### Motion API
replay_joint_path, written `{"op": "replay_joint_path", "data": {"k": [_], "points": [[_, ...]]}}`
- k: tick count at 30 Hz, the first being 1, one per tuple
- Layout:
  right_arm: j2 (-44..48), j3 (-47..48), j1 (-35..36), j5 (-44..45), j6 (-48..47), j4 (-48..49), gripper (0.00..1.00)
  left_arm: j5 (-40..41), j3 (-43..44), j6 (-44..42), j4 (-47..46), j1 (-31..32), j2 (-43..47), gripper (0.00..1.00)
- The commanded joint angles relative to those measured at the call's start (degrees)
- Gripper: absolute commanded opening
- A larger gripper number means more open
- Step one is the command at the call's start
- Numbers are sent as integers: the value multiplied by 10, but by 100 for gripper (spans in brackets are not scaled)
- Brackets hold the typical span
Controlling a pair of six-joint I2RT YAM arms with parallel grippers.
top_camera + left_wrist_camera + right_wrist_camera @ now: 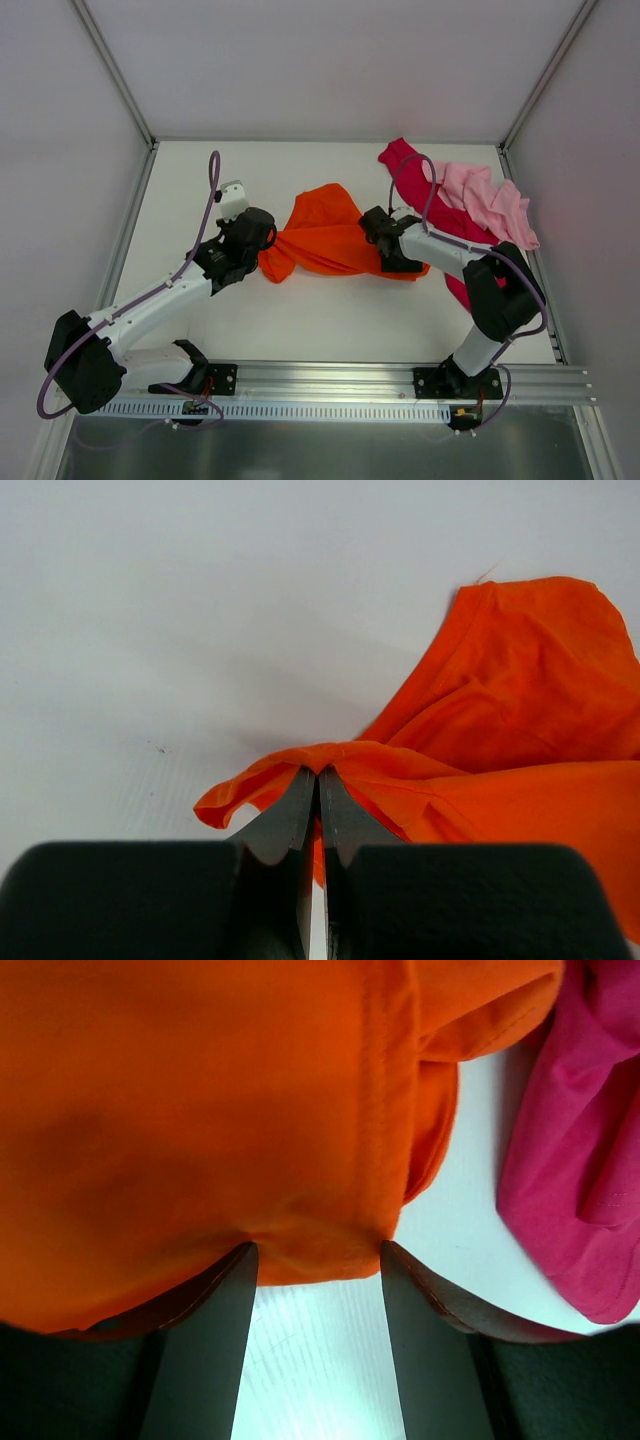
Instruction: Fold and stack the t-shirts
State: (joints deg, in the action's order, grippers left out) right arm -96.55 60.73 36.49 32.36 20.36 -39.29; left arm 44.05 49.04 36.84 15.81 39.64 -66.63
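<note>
On the white table, with the bright orange t-shirt lying crumpled near its middle, two robot arms meet the cloth from either side. At the orange t-shirt's left end, the left gripper has its jaws pressed together on a bunched fold of the fabric; the left wrist view shows the dark fingertips pinching that orange edge, with the rest of the shirt spreading away to the right over bare tabletop. The shirt itself lies gathered into a narrow neck at that pinched end and fans wider toward its right side.

At the orange t-shirt's right end, the right gripper stands with its jaws apart. Its two fingers straddle a stitched hem whose edge sits level with the fingertips, white table showing in the gap below.

Just right of the orange t-shirt lies the deep magenta-red t-shirt, seen close beside the hem in the right wrist view. Farther right again, the light pink t-shirt lies heaped partly over the magenta one.
</note>
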Motion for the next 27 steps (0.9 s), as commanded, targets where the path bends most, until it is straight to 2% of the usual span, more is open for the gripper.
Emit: {"op": "replay_joint_path", "data": {"k": [1,15,20,23,27], "points": [[16,-9,-23,25,21,2,56,27,5,2,-1,-6,7,0],[23,-42,-42,6,7,38,58,37,8,2,1,-6,-1,0],[38,-43,-45,-9,-8,46,59,72,12,31,31,-7,0,0],[53,-33,-45,-23,-36,59,63,88,22,57,68,-12,4,0],[91,48,-46,-20,-76,41,67,89,20,81,91,-24,4,0]]}}
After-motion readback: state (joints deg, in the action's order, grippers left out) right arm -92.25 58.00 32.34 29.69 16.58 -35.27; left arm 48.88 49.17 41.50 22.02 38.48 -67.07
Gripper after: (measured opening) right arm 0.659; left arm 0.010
